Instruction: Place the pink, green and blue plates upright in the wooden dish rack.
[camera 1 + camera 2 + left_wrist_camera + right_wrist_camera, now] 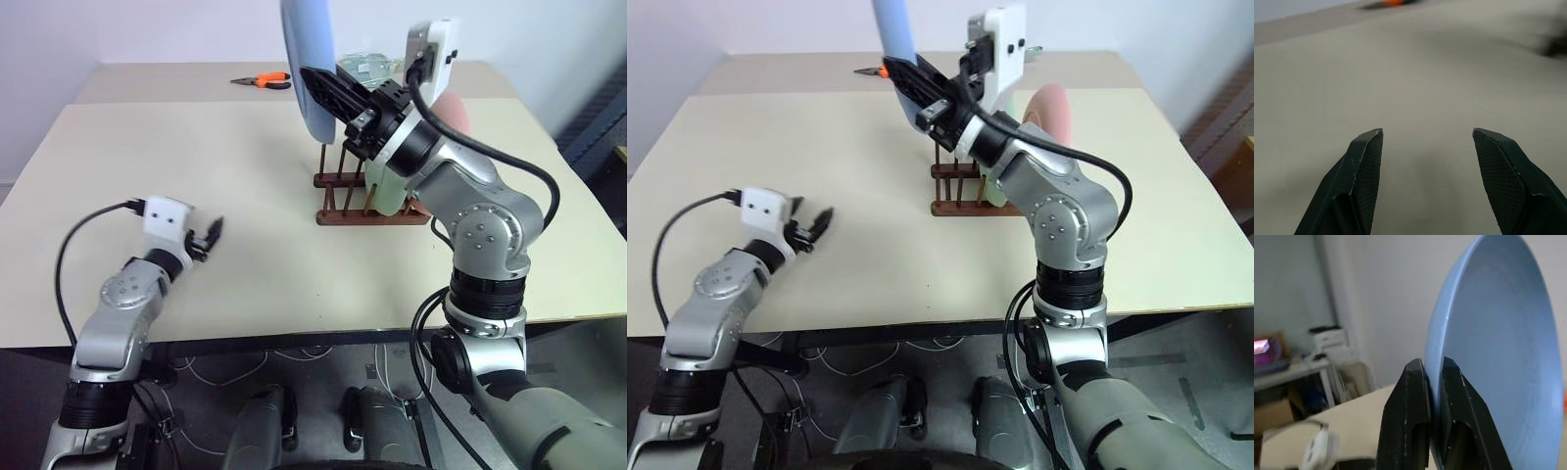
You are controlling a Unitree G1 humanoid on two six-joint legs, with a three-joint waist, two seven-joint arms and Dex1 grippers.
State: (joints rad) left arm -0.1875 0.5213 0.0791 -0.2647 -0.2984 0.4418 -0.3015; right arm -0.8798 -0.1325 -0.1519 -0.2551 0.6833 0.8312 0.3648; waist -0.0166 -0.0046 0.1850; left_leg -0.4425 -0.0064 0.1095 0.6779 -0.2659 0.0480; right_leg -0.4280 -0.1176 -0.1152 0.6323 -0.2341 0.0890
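Matt blue plate (1498, 357); dark wooden rack (370, 212) (smooth pegs); matt table (245, 196).

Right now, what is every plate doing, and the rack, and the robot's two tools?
blue plate: upright, held by its rim above the rack
green plate: standing upright in the rack
pink plate: standing in the rack, to the right of the green one
wooden dish rack: on the table, left slots free
right tool: shut on the blue plate
left tool: open, holding nothing, low over the table

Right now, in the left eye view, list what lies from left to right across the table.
left gripper → pliers → blue plate, held up by the right gripper → dish rack → green plate → pink plate
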